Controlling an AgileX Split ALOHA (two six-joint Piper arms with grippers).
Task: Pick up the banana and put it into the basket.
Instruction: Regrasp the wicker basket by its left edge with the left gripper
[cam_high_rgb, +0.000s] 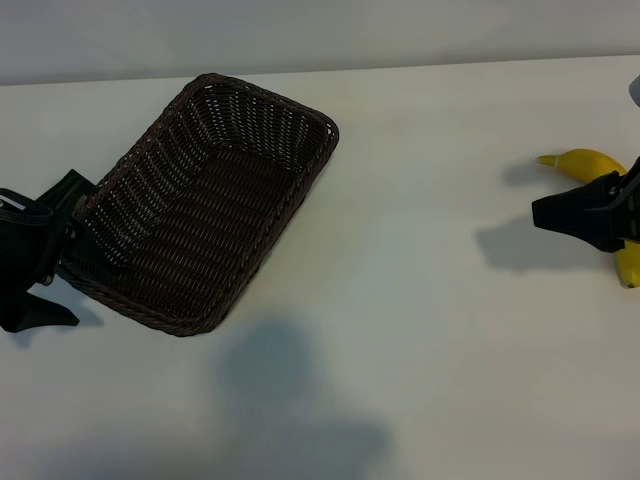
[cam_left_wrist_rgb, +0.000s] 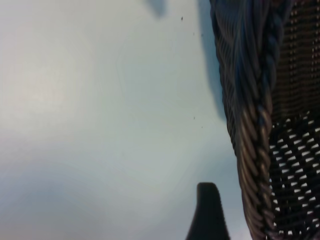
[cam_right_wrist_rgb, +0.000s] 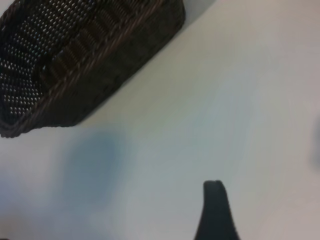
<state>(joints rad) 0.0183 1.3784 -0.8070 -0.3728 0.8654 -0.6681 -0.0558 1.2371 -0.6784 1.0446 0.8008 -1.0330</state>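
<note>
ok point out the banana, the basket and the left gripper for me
banana (cam_high_rgb: 585, 161), exterior view, on its upper yellow end
basket (cam_high_rgb: 262, 98), exterior view, on the far braided rim
left gripper (cam_high_rgb: 50, 262), exterior view, between its fingertips at the basket's near-left end

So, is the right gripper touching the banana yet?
Cannot tell. In the exterior view the right gripper overlaps the banana, hiding any contact or gap; the right wrist view shows no banana.

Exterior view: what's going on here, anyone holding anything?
Nothing is held. The banana lies on the white table at the far right edge, partly hidden behind the right gripper, which hovers over it with jaws open. The basket sits empty on the left side, with the left gripper open at its near-left corner, beside the braided rim. The banana has not been picked up yet.
</note>
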